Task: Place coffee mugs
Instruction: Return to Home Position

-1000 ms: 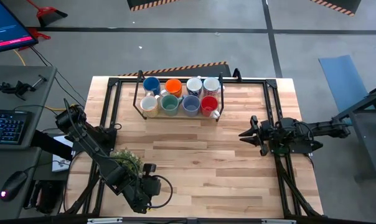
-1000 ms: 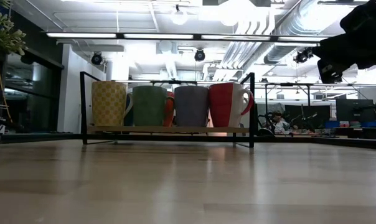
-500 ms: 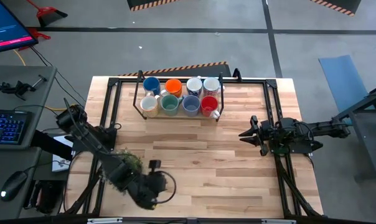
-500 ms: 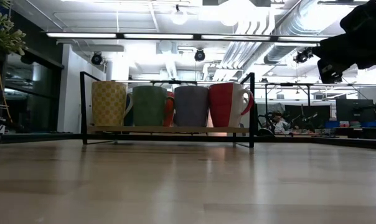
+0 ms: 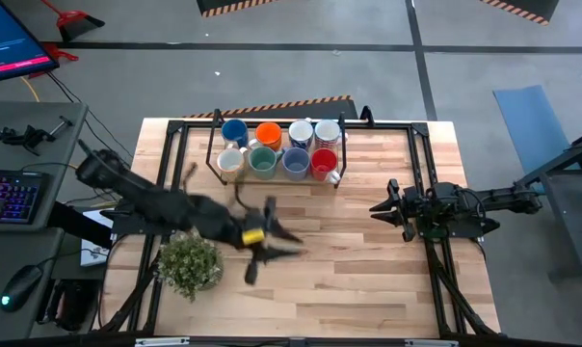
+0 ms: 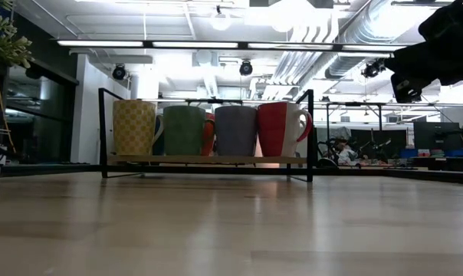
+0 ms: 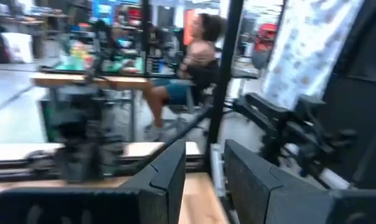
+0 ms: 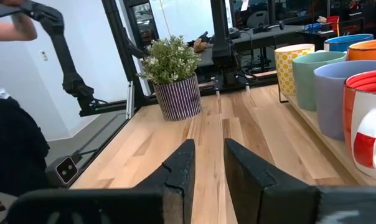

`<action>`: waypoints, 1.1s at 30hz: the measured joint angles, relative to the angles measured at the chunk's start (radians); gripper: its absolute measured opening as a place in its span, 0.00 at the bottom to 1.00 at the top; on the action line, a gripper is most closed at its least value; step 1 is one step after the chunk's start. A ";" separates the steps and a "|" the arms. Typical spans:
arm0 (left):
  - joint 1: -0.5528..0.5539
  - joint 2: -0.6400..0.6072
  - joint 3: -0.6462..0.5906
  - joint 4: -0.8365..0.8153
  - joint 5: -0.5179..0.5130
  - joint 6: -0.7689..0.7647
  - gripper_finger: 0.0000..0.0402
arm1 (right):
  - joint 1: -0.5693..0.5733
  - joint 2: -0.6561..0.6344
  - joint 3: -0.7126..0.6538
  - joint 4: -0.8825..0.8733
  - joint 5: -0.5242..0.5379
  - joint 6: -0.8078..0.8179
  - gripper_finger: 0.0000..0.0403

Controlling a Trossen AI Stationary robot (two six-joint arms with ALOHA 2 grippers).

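Several coffee mugs [image 5: 281, 147] stand upright in two rows on a black wire rack [image 5: 217, 145] at the table's far middle. In the low view the front row shows a cream checked mug [image 6: 134, 128], a green one [image 6: 185, 130], a slate-blue one [image 6: 235, 130] and a red one [image 6: 277, 129]. My left gripper [image 5: 272, 241] hovers open and level over the table's middle, near side of the rack, with nothing between its fingers [image 7: 175, 168]. My right gripper [image 5: 376, 208] waits open at the right edge, pointing left, nothing between its fingers [image 8: 182, 165].
A leafy potted plant [image 5: 190, 265] in a striped pot [image 8: 177, 98] stands near the table's left near corner. Black frame rails [image 5: 171, 164] run along the left and right sides. A seated person [image 7: 197, 56] shows beyond the table.
My left arm has swung fast from the near-left corner, up and toward the table's middle and right, passing over the plant. Its gripper has tipped from pointing down to level. The plant now shows uncovered.
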 joint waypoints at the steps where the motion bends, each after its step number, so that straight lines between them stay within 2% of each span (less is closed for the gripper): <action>1: 0.018 -0.030 0.000 -0.026 0.001 0.002 0.25 | 0.000 0.000 0.000 0.000 0.000 0.000 0.17; 6: 0.101 -0.193 -0.045 -0.053 0.004 0.071 0.25 | 0.000 0.002 0.000 0.000 0.000 0.000 0.17; 10: 0.166 -0.377 -0.163 -0.051 0.014 0.086 0.25 | 0.000 0.005 0.000 -0.001 0.000 0.000 0.17; 18: 0.300 -0.849 -0.576 -0.041 0.014 0.088 0.25 | 0.000 0.005 0.000 -0.001 0.000 0.000 0.17; 24: 0.411 -1.179 -0.918 0.027 0.050 -0.043 0.25 | 0.000 0.005 0.000 -0.002 0.000 0.000 0.17; 29: 0.447 -1.340 -1.144 0.145 0.153 -0.113 0.25 | 0.000 0.005 0.000 -0.002 0.000 0.000 0.17; 33: 0.449 -1.394 -1.227 0.184 0.150 -0.123 0.25 | 0.000 0.005 0.000 -0.002 0.000 0.000 0.17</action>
